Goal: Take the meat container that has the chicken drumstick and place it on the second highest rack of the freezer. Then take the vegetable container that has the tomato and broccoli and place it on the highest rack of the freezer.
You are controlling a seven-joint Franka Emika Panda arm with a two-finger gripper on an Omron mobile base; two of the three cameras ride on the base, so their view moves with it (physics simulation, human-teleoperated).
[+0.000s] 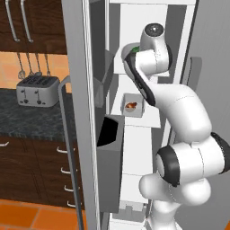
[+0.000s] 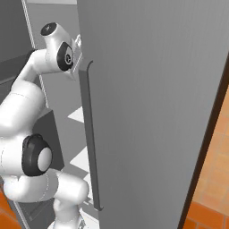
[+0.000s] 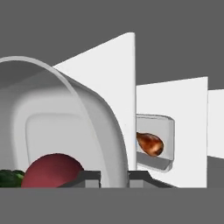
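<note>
Glossy white arm (image 1: 188,112), dark joints

drumstick tray (image 1: 131,106) on freezer (image 1: 83,112) shelf, tomato (image 3: 52,169) in dish (image 3: 61,127)

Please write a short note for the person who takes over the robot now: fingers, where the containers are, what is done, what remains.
Gripper: fingers shut on the rim of the vegetable container, with the tomato and broccoli inside it.
Meat container with the chicken drumstick sits on a white shelf inside the open freezer.
Done: the meat container appears placed.
Left: set the vegetable container on the highest rack, then let go. Whether it rests on a shelf yet cannot be told.
</note>
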